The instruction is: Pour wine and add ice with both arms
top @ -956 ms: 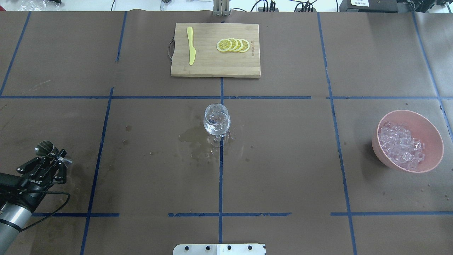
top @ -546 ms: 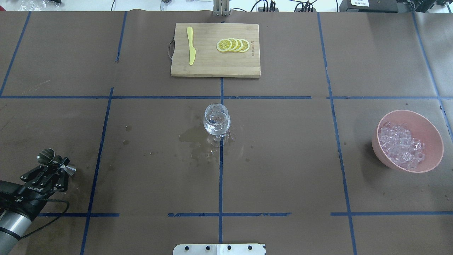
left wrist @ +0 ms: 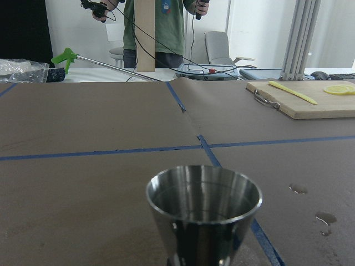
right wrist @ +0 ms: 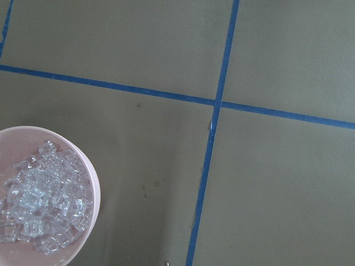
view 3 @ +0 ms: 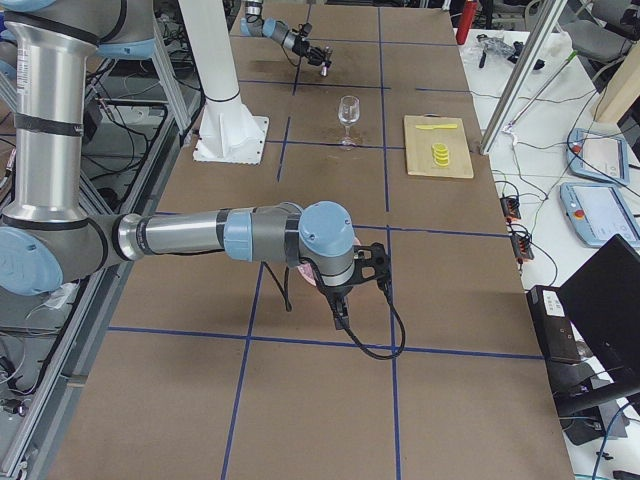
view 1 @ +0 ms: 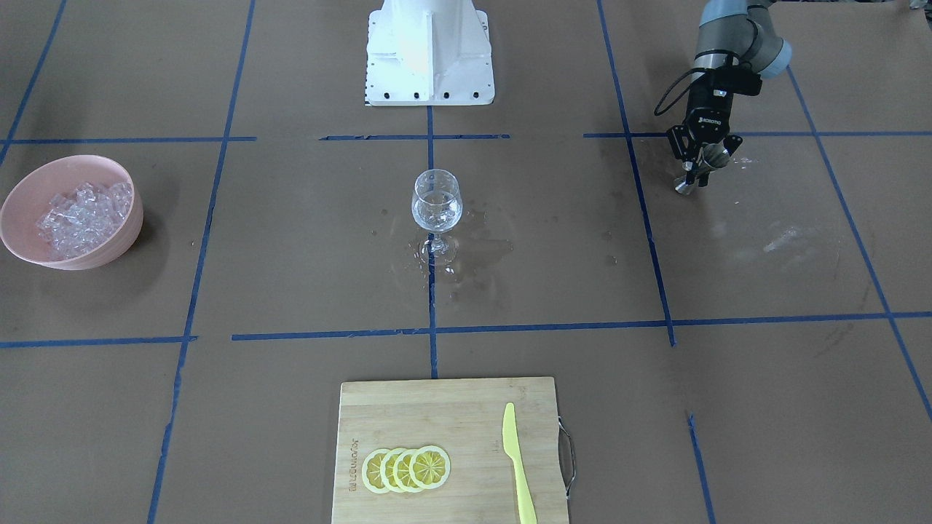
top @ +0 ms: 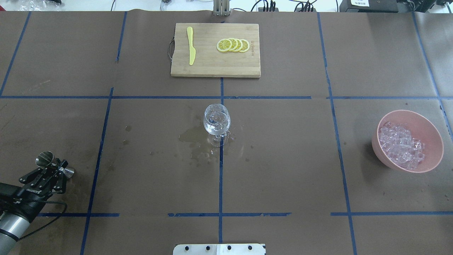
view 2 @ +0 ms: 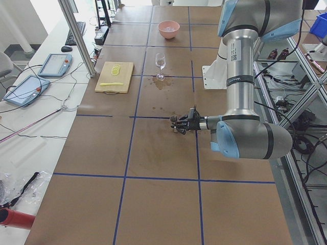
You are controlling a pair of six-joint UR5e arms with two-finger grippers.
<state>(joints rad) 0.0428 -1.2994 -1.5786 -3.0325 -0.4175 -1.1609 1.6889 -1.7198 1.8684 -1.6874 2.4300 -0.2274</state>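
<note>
My left gripper (top: 58, 169) slid back toward base, clamped on steel jigger (top: 45, 159). Wine glass (top: 216, 122) well apart, standing in puddle (top: 191, 136). Right gripper (view 3: 340, 300) near bowl (top: 430, 141) of ice (top: 400, 143); wide open.

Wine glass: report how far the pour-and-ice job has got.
Done: the wine glass stands upright with wine in it, and wet patches lie around its foot. In hand: the left tool grips a steel jigger upright, low over the table, away from the glass. Left: the ice lies heaped in the pink bowl; I cannot make out any cube in the glass, so icing looks not yet done.
</note>
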